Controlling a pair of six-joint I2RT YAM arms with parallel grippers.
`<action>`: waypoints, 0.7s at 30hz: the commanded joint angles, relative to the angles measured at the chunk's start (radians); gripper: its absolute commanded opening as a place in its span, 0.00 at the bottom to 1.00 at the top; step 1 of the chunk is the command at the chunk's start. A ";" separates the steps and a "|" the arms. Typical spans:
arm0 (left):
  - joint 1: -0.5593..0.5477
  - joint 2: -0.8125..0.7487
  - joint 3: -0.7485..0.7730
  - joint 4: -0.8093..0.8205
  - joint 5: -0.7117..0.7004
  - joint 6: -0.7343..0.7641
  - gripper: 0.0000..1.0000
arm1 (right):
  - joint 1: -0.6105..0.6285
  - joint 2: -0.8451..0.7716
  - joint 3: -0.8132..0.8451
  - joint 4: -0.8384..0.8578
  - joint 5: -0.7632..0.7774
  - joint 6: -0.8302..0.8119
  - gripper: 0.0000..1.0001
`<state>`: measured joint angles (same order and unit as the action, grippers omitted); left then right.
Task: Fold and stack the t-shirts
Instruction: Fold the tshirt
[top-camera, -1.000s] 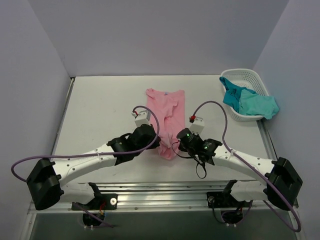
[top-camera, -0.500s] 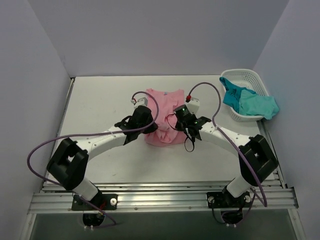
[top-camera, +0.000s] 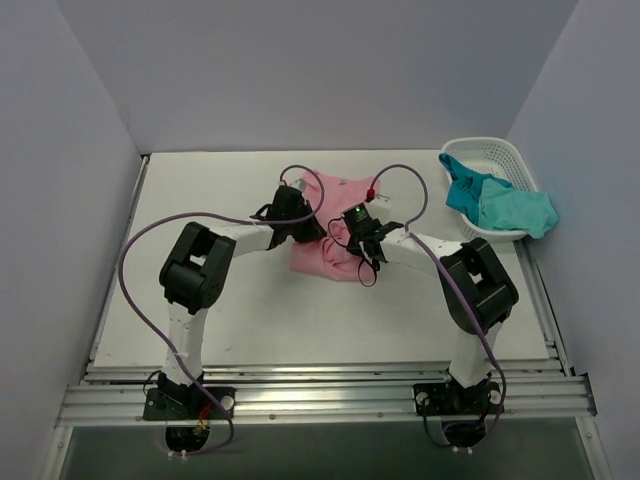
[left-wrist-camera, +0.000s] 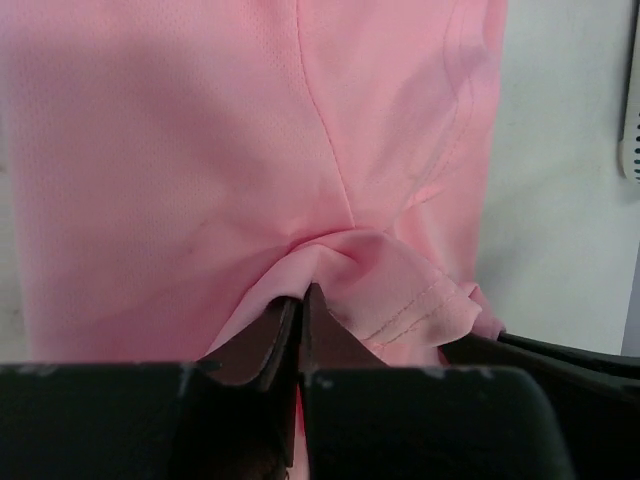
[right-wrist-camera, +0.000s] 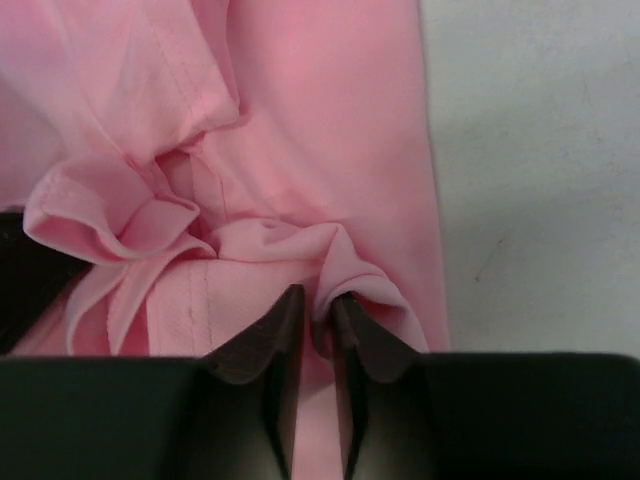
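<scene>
Left arm (top-camera: 238, 236): reaches from its base at the near edge across the table (top-camera: 200, 190) toward the centre, forearm angled to the right.

Left gripper (top-camera: 303, 226): over the left part of the pink t-shirt (top-camera: 338, 192). In the left wrist view the left gripper (left-wrist-camera: 301, 297) has its two fingers pressed almost together, a raised ridge of pink fabric (left-wrist-camera: 200, 150) pinched at their tips. Creases run out from the pinch, and a stitched hem lies just to its right.

Pink t-shirt: at the centre of the table, lying in a doubled-over, bunched heap between the two grippers. The far part lies flatter; the near part is rumpled.

Right gripper (top-camera: 347, 237): over the right part of the same shirt, just beside the left gripper. In the right wrist view the right gripper (right-wrist-camera: 318, 303) has its fingers drawn close, with a fold of pink cloth (right-wrist-camera: 330, 110) clamped in the narrow gap. A loose curl of hem lies to the left of the pinch; bare table shows to the right.

Right arm (top-camera: 425, 246): extends from the near edge, forearm angled to the left.

Basket (top-camera: 482, 143): white lattice, at the far right corner, just beyond the right arm's elbow. A teal t-shirt (top-camera: 462, 192) lies in it and a turquoise t-shirt (top-camera: 518, 211) hangs over its near right rim.
</scene>
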<state>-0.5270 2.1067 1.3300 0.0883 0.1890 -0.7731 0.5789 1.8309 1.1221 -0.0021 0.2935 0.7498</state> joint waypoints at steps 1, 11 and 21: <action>0.015 0.032 0.089 0.031 0.076 0.072 0.09 | -0.013 0.002 0.031 -0.007 0.007 0.008 0.17; 0.028 -0.065 0.041 0.051 0.086 0.101 0.80 | -0.010 -0.120 0.034 -0.032 0.044 0.003 0.75; 0.038 -0.122 0.066 0.016 0.072 0.104 0.88 | 0.108 -0.139 0.169 -0.071 0.053 0.009 0.74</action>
<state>-0.5049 2.0422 1.3727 0.1055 0.2619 -0.6899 0.6388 1.6833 1.2293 -0.0353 0.3176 0.7574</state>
